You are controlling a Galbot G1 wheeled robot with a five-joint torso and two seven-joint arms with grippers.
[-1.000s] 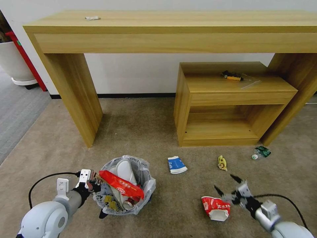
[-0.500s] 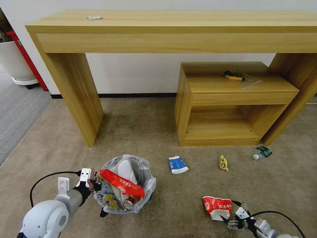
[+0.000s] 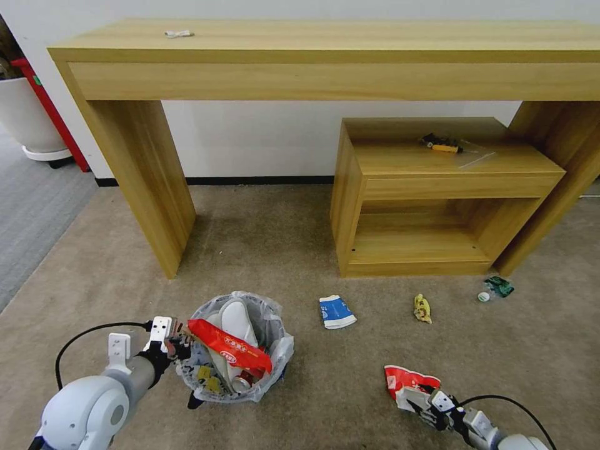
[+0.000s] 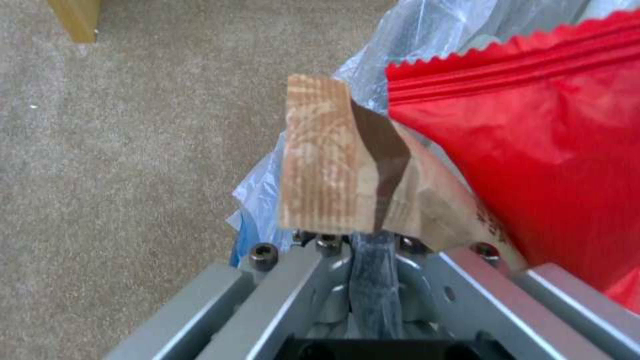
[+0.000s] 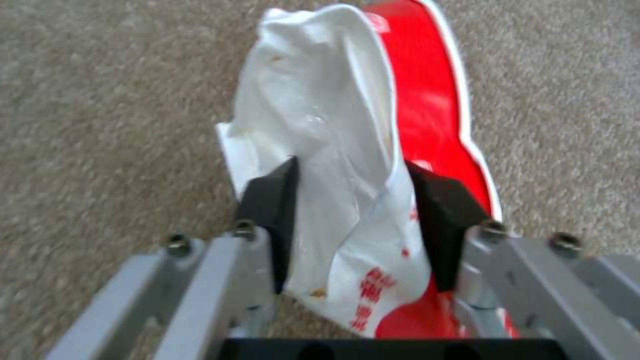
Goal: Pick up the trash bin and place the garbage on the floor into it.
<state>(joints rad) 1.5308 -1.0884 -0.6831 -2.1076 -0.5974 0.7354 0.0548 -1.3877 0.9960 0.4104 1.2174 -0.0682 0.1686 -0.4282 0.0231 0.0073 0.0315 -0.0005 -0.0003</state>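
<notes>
Crumpled red-white cup (image 5: 347, 210) between right claw (image 5: 357, 225) pads.

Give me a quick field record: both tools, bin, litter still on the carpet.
left tool: shut on rim of the small round blue bin lined with crinkled clear plastic
right tool: pads either side of the crushed red-and-white paper cup, on carpet
bin contents: red wrapper, white slipper
carpet litter: blue-white carton, yellow wrapper, green bottle
</notes>
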